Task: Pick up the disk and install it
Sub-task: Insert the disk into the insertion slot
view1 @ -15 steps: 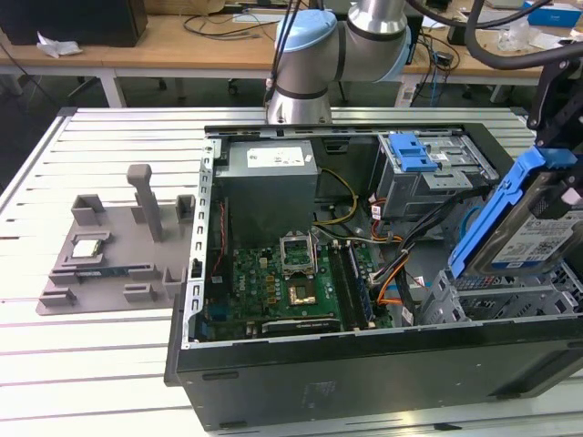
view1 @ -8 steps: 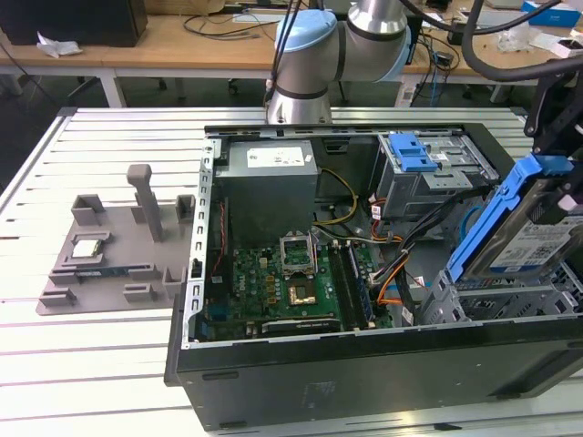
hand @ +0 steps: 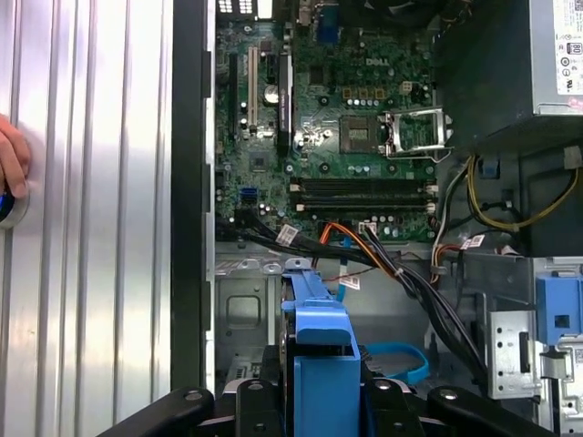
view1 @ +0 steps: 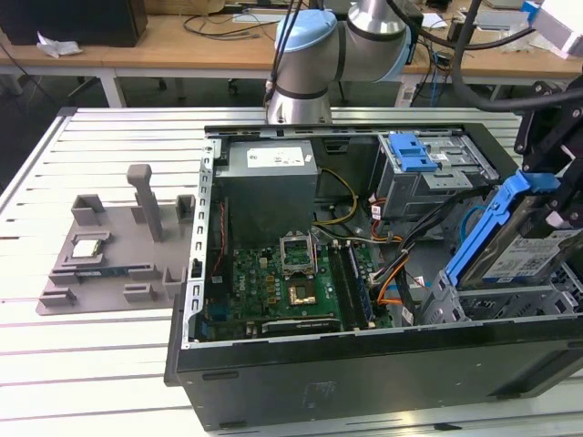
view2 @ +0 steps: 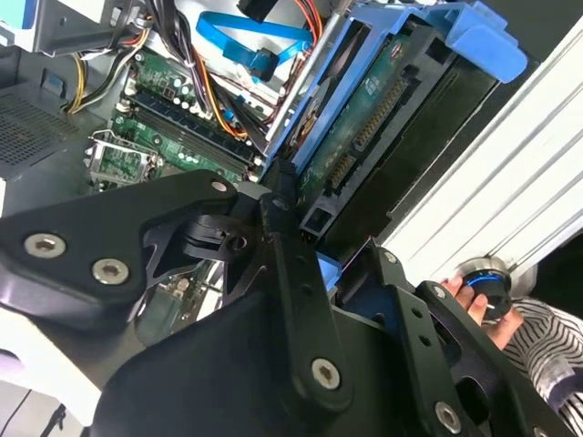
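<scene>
The disk (view1: 526, 248), a silver drive in a bright blue plastic frame, hangs tilted over the front drive bay (view1: 510, 302) of the open computer case (view1: 364, 364), at the exterior view's right. My gripper (view1: 554, 202) is shut on it from above. The second wrist view has the disk's green circuit-board underside (view2: 364, 118) in front of the black fingers (view2: 284, 255). In the first wrist view the blue frame (hand: 319, 350) sits between the gripper's two black finger links (hand: 323, 405), above the bay floor and a blue cable.
Inside the case lie the motherboard (view1: 282, 291), a grey power supply (view1: 269, 173), cable bundles, and a metal cage with a blue latch (view1: 414, 153). A grey fixture plate (view1: 100, 264) rests on the slatted table. A person's hand (view2: 474, 300) holds a round knob beside the case.
</scene>
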Controlling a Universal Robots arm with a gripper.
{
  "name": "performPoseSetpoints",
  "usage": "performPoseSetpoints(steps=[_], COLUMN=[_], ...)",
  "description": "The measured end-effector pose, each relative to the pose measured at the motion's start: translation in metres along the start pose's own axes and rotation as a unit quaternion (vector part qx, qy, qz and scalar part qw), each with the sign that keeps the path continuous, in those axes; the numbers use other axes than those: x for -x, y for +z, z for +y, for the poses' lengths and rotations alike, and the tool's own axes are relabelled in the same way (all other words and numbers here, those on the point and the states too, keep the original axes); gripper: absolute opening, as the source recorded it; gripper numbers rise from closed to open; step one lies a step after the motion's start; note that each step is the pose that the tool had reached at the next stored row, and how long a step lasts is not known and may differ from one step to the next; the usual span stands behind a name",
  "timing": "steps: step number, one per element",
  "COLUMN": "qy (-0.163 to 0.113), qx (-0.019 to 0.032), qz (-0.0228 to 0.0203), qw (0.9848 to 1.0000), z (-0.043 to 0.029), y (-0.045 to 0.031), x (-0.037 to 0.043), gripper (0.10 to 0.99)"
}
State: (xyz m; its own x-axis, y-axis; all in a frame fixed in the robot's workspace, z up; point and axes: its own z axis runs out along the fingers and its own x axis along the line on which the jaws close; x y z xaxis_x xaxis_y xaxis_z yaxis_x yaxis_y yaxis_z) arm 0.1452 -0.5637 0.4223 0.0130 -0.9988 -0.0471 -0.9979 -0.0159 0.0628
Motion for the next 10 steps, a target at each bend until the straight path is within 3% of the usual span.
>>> performPoseSetpoints(steps=[10], qy=[0.0], qx=[0.001], qz=[0.0], qw=[1.0], z=[-0.001], y=[0.0166], x=[-0.0008], gripper=[0.369])
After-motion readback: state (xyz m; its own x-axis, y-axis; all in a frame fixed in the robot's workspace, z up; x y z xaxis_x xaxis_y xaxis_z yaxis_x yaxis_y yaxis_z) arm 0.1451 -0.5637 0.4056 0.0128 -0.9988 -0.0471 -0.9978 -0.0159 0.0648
